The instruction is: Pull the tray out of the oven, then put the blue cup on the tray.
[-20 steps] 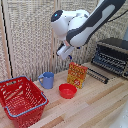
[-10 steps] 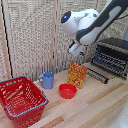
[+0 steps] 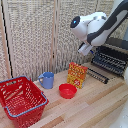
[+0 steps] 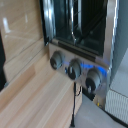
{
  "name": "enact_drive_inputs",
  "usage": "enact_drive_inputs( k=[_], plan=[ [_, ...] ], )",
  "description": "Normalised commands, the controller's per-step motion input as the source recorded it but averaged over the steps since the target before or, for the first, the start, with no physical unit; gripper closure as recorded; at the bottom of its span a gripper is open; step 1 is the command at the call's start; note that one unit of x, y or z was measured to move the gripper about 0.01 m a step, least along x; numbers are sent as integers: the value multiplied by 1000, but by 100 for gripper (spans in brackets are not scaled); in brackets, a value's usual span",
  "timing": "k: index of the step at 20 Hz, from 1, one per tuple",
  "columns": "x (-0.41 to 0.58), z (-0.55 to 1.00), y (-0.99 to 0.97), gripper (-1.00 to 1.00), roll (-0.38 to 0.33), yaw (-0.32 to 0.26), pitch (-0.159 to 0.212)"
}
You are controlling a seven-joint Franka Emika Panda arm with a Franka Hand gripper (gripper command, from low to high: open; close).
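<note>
The black and silver oven (image 3: 116, 50) stands at the exterior view's right, and its three knobs (image 4: 74, 69) fill the wrist view. A dark tray (image 3: 108, 62) of wire bars juts from the oven's front, above the lowered door (image 3: 97, 76). On the wooden table the light-blue cup (image 3: 46, 80) stands upright, left of the orange box (image 3: 76, 74). My gripper (image 3: 85, 48) hangs in the air just left of the tray, above and to the right of the box, well away from the cup. Its fingers are too blurred to read and are absent from the wrist view.
A red bowl (image 3: 67, 90) sits in front of the orange box. A red basket (image 3: 20, 101) occupies the exterior view's lower left. A slatted screen (image 3: 35, 35) backs the table. A thin black cable (image 4: 75, 106) runs down from the oven's knob panel.
The arm has swung steadily toward the exterior view's right, from above the orange box to close beside the oven's tray. The cup, bowl, box and basket have not moved.
</note>
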Motion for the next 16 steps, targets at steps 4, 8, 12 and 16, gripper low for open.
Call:
enact_drive_inputs(
  k=[4, 8, 12, 16],
  plan=[
    [376, -411, -625, -100, -125, 96, 28],
    [320, -381, -535, -100, -93, 92, 36],
    [83, -400, -475, -100, -37, 61, 59],
    [-54, -446, -443, -100, -38, 22, 33]
  ],
)
